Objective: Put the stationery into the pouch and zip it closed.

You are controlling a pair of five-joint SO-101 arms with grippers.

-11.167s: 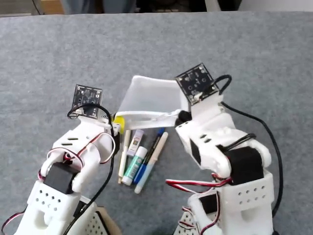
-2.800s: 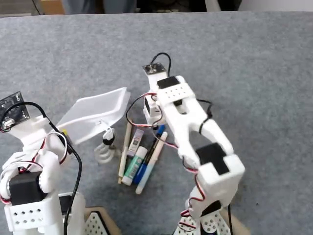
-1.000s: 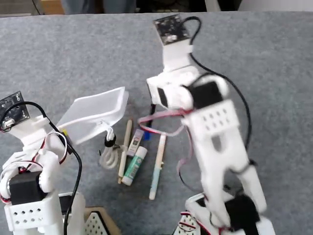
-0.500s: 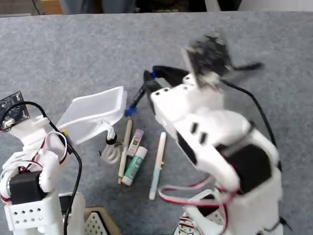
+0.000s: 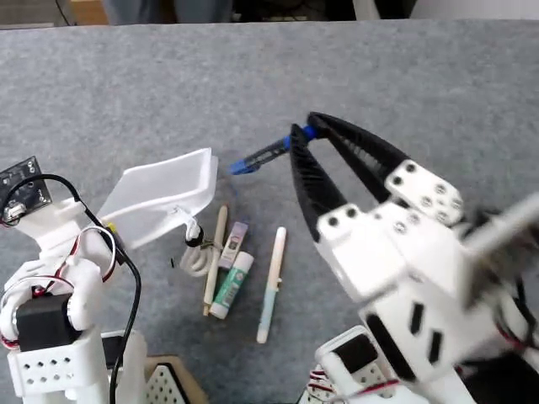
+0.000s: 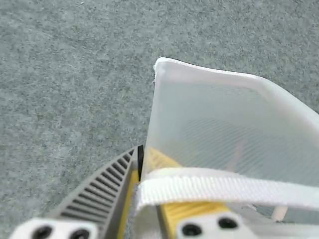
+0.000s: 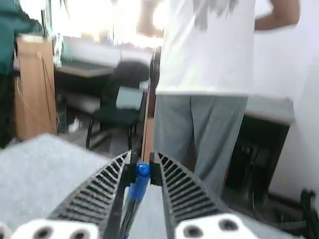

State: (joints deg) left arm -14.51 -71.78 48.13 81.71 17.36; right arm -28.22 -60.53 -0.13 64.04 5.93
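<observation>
A white translucent pouch (image 5: pixel 166 196) lies tilted at the left, its mouth facing right. My left gripper (image 6: pixel 144 155) is shut on the pouch (image 6: pixel 224 124) at its edge, beside the white strap (image 6: pixel 214 185). My right gripper (image 5: pixel 305 135) is raised high above the table and shut on a blue pen (image 5: pixel 259 156), whose tip hangs just right of the pouch's mouth. The right wrist view has the blue pen (image 7: pixel 136 188) clamped between the fingers of the gripper (image 7: pixel 141 165). On the table lie a wooden stick (image 5: pixel 215 257), a small purple tube (image 5: pixel 233 241), a green-and-white glue stick (image 5: pixel 232 284) and a white pen (image 5: pixel 270 286).
A looped white cord (image 5: pixel 194 255) lies beside the wooden stick, below the pouch. The grey felt table (image 5: pixel 404 76) stretches bare to the back and right. The right arm's bulky white body (image 5: pixel 404 278) covers the front right of the table.
The right gripper has lifted the blue pen out of the pile and swung up and back towards the camera. The white pen shifted slightly. The left arm and pouch have stayed put.
</observation>
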